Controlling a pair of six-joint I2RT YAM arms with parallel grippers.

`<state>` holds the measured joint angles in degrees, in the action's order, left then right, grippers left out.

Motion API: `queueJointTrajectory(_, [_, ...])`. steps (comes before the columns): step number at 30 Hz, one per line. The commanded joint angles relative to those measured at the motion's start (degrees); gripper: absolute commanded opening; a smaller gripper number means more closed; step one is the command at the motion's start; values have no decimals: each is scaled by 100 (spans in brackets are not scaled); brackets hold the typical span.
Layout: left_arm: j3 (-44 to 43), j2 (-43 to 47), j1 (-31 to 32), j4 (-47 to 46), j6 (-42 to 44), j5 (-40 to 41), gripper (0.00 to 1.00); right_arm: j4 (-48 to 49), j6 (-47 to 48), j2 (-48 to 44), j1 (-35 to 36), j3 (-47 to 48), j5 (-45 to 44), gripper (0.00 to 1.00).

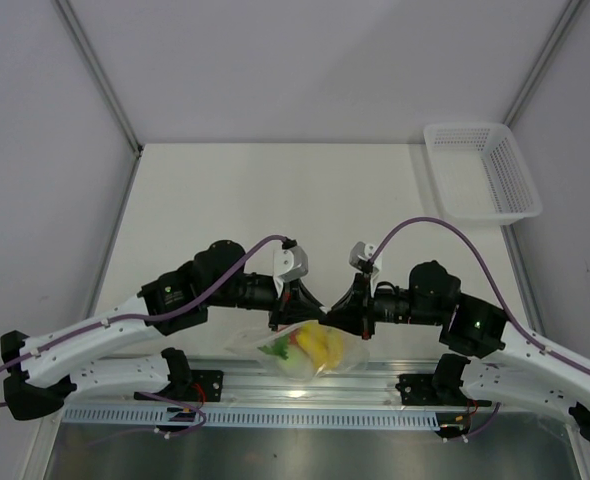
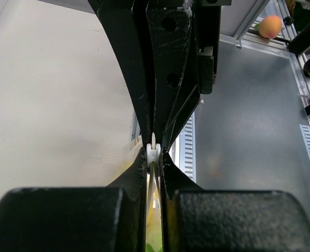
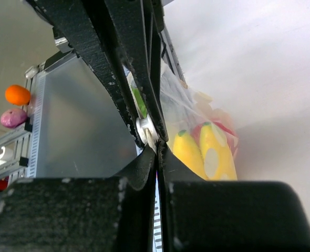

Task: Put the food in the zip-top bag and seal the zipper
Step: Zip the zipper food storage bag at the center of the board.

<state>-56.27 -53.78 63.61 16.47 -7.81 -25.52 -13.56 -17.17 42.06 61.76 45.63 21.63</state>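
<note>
The zip-top bag (image 1: 247, 342) hangs over the table's near edge between both grippers. Through the clear plastic show the yellow banana bunch (image 1: 325, 345) (image 3: 214, 152), the red fruit (image 3: 226, 130) behind it, and the radish's green leaves (image 1: 278, 350). My left gripper (image 1: 293, 318) (image 2: 153, 157) is shut on the white zipper slider (image 2: 153, 152) (image 3: 144, 128) at the bag's top edge. Tip to tip with it, my right gripper (image 1: 343, 322) (image 3: 157, 149) is shut on the same top edge, just beside the slider.
A white mesh basket (image 1: 480, 170) stands at the table's far right corner. An aluminium rail (image 1: 375, 385) runs along the near edge below the bag. Off the table lie an orange fruit (image 3: 17, 94) and a pink object (image 3: 10, 117).
</note>
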Motion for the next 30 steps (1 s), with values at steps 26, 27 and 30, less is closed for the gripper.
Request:
queueJointTrajectory(26, [12, -230, -121, 199, -388, 161, 1, 241, -183, -560, -533, -204, 181, 6])
queueJointTrajectory(27, [-15, -238, -130, 216, -388, 118, 1, 40, 36, -454, -533, -90, 375, 17])
queueJointTrajectory(30, [-138, -265, -148, 243, -396, -14, 1, -400, 362, -287, -524, 191, 772, 35])
